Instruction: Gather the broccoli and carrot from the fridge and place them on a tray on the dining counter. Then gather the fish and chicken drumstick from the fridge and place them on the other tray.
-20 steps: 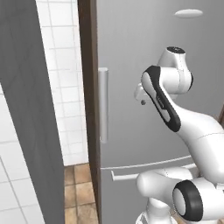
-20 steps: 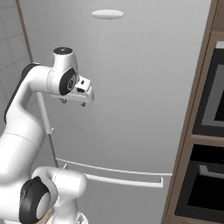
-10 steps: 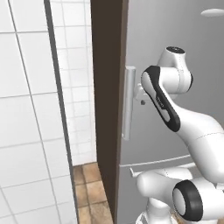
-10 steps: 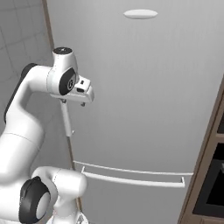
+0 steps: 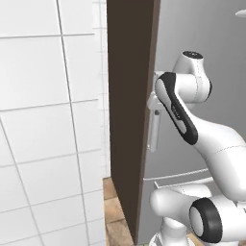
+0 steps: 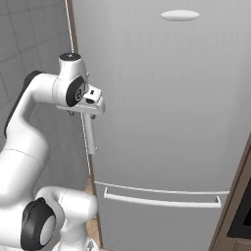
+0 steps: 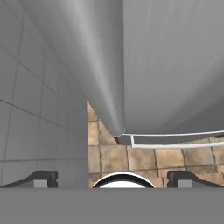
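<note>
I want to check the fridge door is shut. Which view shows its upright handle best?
The right base view: the upright handle stands clear against the closed fridge door. The left base view shows it side-on, partly behind the arm. The hand view shows it from very close, along with the lower drawer's handle.

The fridge (image 6: 166,98) was plain silver-grey, with a pale grey vertical handle (image 6: 90,133) and a matching horizontal bar handle (image 6: 162,201) lower down. A dark brown panel (image 5: 129,120) ran beside it. The wall (image 5: 48,120) was white tile with thin grey grout lines. The floor (image 7: 131,157) was mottled tan-brown tile.
</note>
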